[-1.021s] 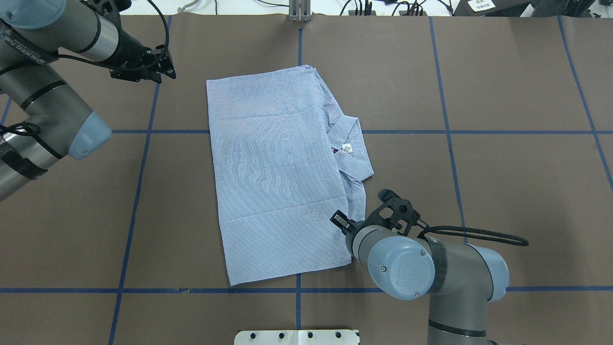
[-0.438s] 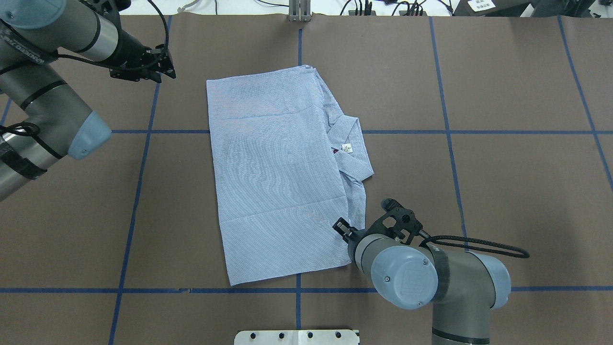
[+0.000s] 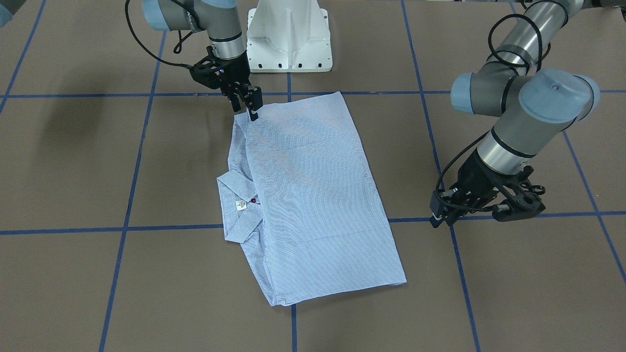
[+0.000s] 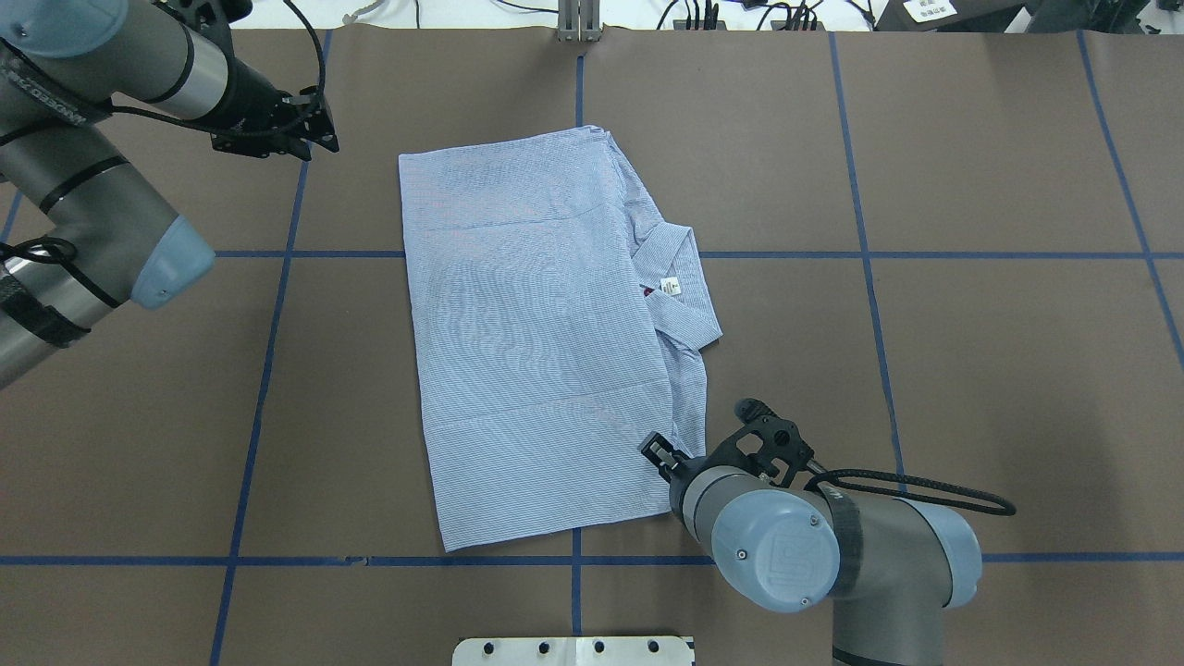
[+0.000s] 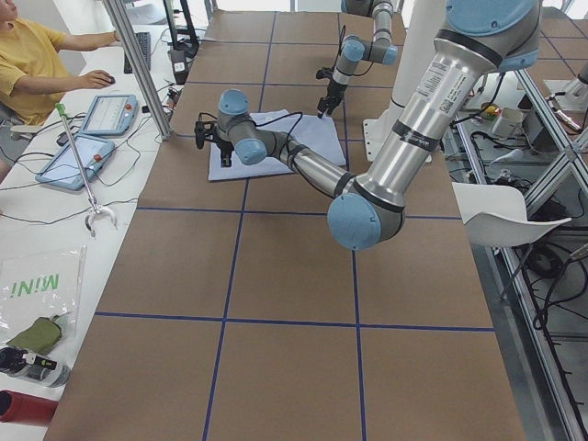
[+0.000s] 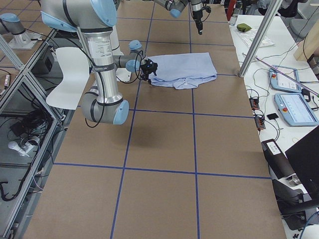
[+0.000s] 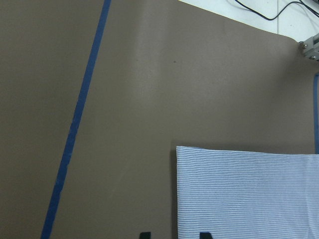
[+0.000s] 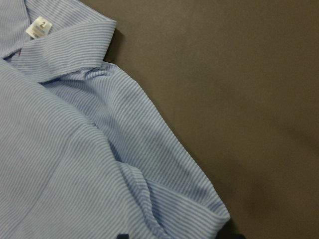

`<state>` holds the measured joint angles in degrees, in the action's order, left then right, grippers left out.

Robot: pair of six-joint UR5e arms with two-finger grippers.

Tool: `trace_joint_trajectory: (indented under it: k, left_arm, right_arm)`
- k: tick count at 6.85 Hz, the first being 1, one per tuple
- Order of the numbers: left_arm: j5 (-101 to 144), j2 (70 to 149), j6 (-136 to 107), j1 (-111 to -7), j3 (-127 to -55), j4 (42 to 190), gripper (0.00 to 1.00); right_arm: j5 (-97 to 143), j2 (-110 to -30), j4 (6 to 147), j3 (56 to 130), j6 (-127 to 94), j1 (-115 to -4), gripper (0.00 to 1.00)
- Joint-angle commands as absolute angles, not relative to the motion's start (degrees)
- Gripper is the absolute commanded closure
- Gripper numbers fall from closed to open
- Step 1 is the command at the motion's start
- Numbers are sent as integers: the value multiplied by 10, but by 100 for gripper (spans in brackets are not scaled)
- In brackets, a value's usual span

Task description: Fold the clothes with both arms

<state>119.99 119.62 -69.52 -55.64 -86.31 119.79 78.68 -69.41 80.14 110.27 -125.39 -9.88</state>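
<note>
**Light blue striped shirt folded mid-bench; both pincers open, neither gripping**

Right pincer (image 3: 249,108): jaws apart. In the right wrist view, dark fingertips (image 8: 122,236) sit at the bottom edge, with a hemmed corner of the cloth between them. In the front-facing view the tips stand at the shirt's corner nearest the robot, on its right side. Cannot tell whether they touch the cloth.

Left pincer (image 4: 316,132): jaws apart, holding nothing. The left wrist view shows one fingertip (image 7: 144,235) over bare brown surface and the other in line with the cloth, with the shirt's far-left corner just ahead. In the overhead view it is near that corner but clear of the cloth, beside a blue tape line (image 4: 268,351).

Shirt (image 4: 536,342): lies flat near the centre of the bench (image 4: 971,370), folded to a rough oblong. Its long side runs from the robot's edge toward the far edge, and smooth fabric faces up.
- The collar (image 4: 683,277) pokes out on the robot's right side.
- The white neck label (image 4: 671,286) is visible, with a dark red button (image 3: 253,200) beside it.
- The fabric under the collar edge is rumpled in layers.

Surroundings: white pedestal base (image 3: 288,34) at the robot's edge of the bench. A person in a yellow top (image 5: 28,64) sits at a side desk with tablets (image 5: 106,115).
</note>
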Motion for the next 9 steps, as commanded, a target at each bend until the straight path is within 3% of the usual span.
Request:
trace_joint_trajectory:
  k: [1,3,4,5,9]
  left_arm:
    - [1200,1196,-695,-556,-864,1198,56]
    - [1200,1194,-695,-557,-866,1198,56]
    - [1200,1193,-695,-557,-867,1198,56]
    - [1200,1192,-695,-557,-867,1198,56]
    - [1200,1191,-701,-556,-888,1185,54]
  right_arm:
    - [787,-693,802,1097,-1255,-96,27]
    - [787,-691,801,1093,-1257,-96,47]
    - [786,-687,801,1093,-1272,-98,89]
    - [787,-690,801,1092,-1287,-97,100]
    - [787,-688,802,1099,-1288,-98,100]
